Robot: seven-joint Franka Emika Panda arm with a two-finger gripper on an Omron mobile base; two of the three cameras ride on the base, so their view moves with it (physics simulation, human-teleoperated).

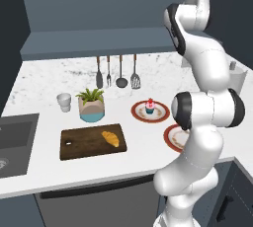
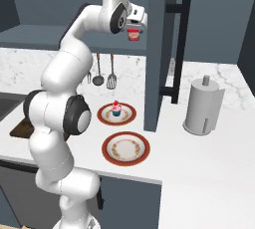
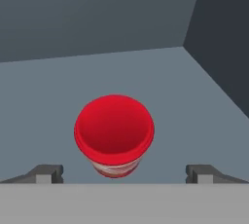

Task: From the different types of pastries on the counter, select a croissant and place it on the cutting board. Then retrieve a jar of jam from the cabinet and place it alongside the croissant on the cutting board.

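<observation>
Jar of jam: in the hand view I see the jar of jam (image 3: pixel 114 135) closest to the camera, red with a whitish band low on its side, standing upright on the grey floor of the cabinet (image 3: pixel 160 79).
Gripper: the gripper (image 3: pixel 124 173) is spread wide; its two dark fingertips (image 3: pixel 46 173) stand left and right of the jar, each with a clear gap, touching nothing. It holds nothing.
Gripper from the side: in the right base view I see the gripper (image 2: pixel 133 30) high up at the cabinet (image 2: pixel 159 49), with the jar (image 2: pixel 133 36) just under it.
Croissant: the croissant (image 1: pixel 110 138) lies on the right half of the cutting board (image 1: pixel 79 144), in the left base view.
Cutting board: dark brown, flat on the counter (image 1: pixel 44 80), in front of the potted plant (image 1: pixel 91 104); the small hole is near its left end.
Cupcake: the pink cupcake (image 1: pixel 150 105) sits on an orange-rimmed plate (image 1: pixel 150 113), right of the plant.
Second plate: another plate (image 2: pixel 125 148) lies nearer on the counter, with nothing on it.
Other things: I see a white cup (image 1: pixel 63 101) left of the plant, utensils (image 1: pixel 116 73) hanging at the wall, and a paper towel roll (image 2: pixel 203 106) at the right.
</observation>
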